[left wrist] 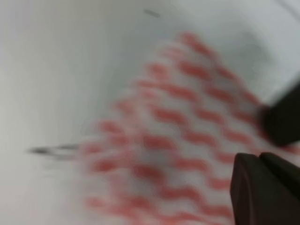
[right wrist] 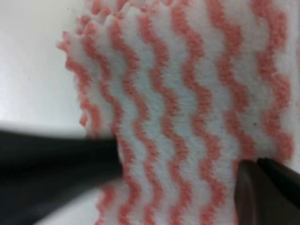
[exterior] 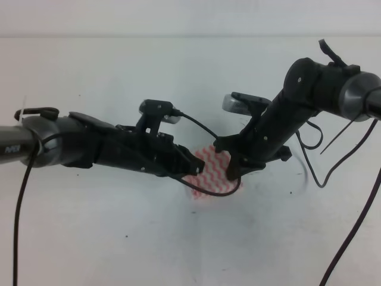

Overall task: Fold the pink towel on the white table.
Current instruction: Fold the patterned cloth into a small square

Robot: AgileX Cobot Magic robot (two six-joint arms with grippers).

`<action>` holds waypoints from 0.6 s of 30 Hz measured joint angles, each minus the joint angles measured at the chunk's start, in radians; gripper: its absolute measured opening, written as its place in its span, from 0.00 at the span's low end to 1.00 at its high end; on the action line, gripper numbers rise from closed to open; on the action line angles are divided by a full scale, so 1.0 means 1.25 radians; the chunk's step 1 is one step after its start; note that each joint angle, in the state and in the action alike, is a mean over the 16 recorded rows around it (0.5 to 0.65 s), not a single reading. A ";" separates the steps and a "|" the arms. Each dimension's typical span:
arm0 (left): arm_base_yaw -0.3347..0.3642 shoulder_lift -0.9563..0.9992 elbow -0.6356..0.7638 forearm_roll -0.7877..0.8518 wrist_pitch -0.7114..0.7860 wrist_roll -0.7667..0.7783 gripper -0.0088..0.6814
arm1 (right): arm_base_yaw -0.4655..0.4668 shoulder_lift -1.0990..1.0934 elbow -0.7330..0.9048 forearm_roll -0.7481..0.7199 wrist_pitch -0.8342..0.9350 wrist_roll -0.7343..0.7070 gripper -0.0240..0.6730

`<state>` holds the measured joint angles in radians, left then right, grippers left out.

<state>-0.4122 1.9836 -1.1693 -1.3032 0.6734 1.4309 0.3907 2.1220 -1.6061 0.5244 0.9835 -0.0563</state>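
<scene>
Dark claw fingers (right wrist: 265,192) fill the lower right corner of the right wrist view, lying over the pink towel (right wrist: 187,117), and a blurred dark bar crosses the lower left beside the cloth's scalloped edge. Whether the right claw (exterior: 233,170) is apart or clamped on the cloth I cannot tell; from above its tips are down at the towel's right edge, hidden by its own body. The left claw (exterior: 191,167) reaches in from the left and sits over the towel's left side; its dark fingers (left wrist: 262,192) show at the lower right of the left wrist view, over the cloth, but the blur keeps me from saying whether they pinch it.

Outward from both claws, the pink towel (exterior: 209,176) lies near the middle of the white bench (exterior: 119,238), small against it, with pink-red and white wavy stripes. Only a patch shows between the two arms from above; the rest is covered by them and by a black cable looping across its lower edge. The left wrist picture is heavily smeared, so the towel (left wrist: 173,140) reads only as soft red dashes on white.
</scene>
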 joint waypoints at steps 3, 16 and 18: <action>0.000 -0.003 0.000 0.024 0.019 -0.022 0.00 | 0.000 0.000 0.000 0.000 0.000 0.000 0.01; 0.000 -0.007 -0.012 0.166 0.008 -0.151 0.01 | 0.000 -0.001 0.000 0.000 0.001 -0.001 0.01; 0.000 -0.009 -0.021 0.174 0.002 -0.160 0.01 | 0.000 -0.001 0.000 0.000 0.001 -0.001 0.01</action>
<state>-0.4121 1.9721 -1.1954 -1.0855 0.6758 1.2308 0.3906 2.1206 -1.6064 0.5244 0.9843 -0.0573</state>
